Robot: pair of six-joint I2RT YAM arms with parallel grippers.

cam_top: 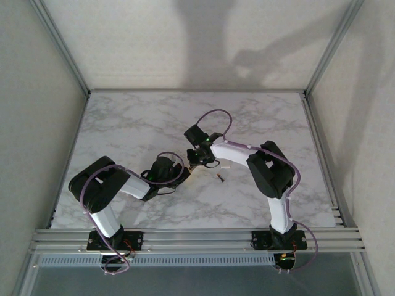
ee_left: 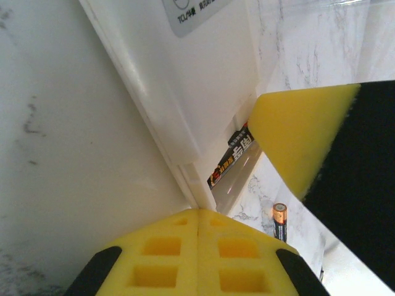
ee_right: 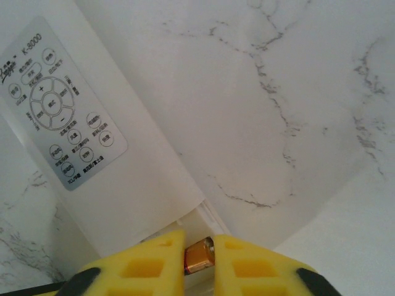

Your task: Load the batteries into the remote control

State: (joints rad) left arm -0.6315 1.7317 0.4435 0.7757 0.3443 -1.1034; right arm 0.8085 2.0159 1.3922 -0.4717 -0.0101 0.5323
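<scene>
The white remote control [ee_right: 142,191] lies on the marble, its grey button panel [ee_right: 62,105] facing up. My right gripper [ee_right: 199,246] is shut on a battery [ee_right: 200,258], copper end showing, right over the open compartment at the remote's near end. In the left wrist view one battery [ee_left: 231,159] lies in the compartment beside the right gripper's yellow pad [ee_left: 296,135]. Another battery [ee_left: 279,222] lies loose on the table [cam_top: 220,179]. My left gripper [ee_left: 199,216] is shut, pads pressed together, their tips against the remote's edge [ee_left: 185,154].
Both grippers meet near the table's middle, left gripper [cam_top: 182,174] and right gripper [cam_top: 195,161] close together. White walls with metal posts [cam_top: 62,46] border the marble top [cam_top: 136,123]. A metal rail [cam_top: 197,237] runs along the near edge.
</scene>
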